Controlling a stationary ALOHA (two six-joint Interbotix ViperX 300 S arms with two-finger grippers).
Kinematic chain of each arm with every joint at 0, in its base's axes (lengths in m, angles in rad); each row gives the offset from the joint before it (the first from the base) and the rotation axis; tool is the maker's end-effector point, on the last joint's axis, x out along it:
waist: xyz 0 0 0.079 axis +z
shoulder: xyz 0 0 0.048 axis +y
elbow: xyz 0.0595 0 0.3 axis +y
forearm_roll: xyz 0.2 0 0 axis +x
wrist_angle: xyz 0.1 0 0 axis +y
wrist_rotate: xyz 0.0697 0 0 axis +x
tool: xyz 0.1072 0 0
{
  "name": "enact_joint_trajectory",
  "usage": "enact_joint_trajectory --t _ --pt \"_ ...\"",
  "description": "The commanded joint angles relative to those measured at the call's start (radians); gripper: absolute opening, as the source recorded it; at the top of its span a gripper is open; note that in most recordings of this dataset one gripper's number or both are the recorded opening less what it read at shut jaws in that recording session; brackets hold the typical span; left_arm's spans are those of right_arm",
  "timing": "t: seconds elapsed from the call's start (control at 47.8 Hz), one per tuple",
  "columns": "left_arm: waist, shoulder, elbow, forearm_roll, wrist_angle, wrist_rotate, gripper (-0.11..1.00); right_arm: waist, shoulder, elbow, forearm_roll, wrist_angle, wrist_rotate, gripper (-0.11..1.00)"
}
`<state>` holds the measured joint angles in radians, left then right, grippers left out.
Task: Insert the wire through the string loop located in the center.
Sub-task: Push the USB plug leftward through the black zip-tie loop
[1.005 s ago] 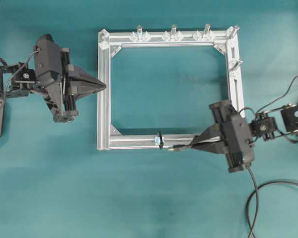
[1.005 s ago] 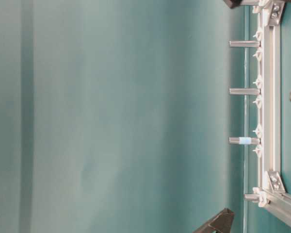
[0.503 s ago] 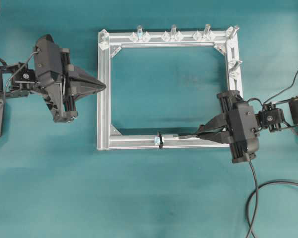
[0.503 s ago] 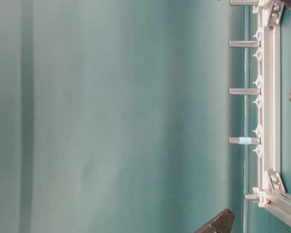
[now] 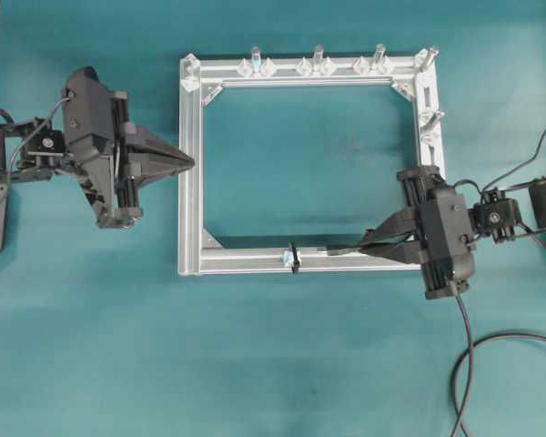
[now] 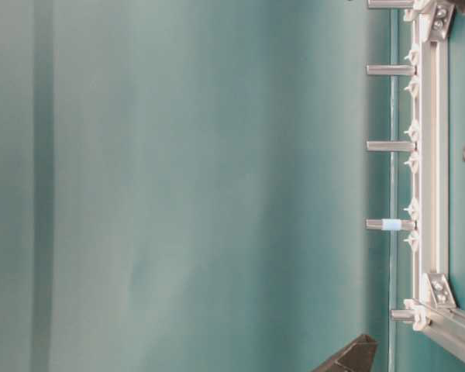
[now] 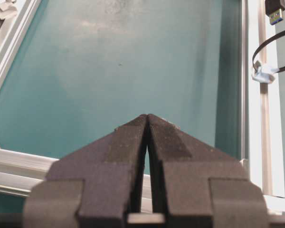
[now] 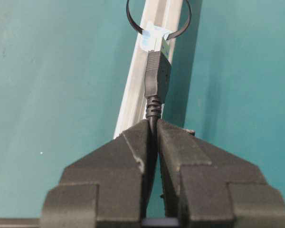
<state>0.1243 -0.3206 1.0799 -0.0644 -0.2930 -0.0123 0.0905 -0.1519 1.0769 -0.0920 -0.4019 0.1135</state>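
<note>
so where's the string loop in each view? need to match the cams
Overhead: string loop on the bottom frame rail, left of the wire plug.
Table-level: not in it.
Left wrist: right edge, on the rail, below the plug.
Right wrist: top centre, just beyond the plug.
Shared landmark: the pale-blue tag.

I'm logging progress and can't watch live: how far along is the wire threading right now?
Done: the right pincer is shut on the wire, just behind its plug. In hand: the plug lies along the frame rail, aimed at the string loop, its tip short of the ring in the left wrist view. Left: pushing the plug through the loop. The left pincer is shut and empty, off by the frame's left side.
</note>
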Motion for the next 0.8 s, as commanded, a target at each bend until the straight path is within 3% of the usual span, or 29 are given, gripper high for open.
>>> enact_joint_trajectory --t 0.0,0.775 --pt "-0.006 -0.011 -0.009 0.003 -0.006 -0.008 0.00 -0.002 -0.014 -0.021 0.002 -0.005 -0.002 0.07" --pt "-0.011 -0.011 -0.009 0.003 -0.005 -0.008 0.00 -0.009 0.192 -0.210 0.002 -0.009 -0.002 0.07"
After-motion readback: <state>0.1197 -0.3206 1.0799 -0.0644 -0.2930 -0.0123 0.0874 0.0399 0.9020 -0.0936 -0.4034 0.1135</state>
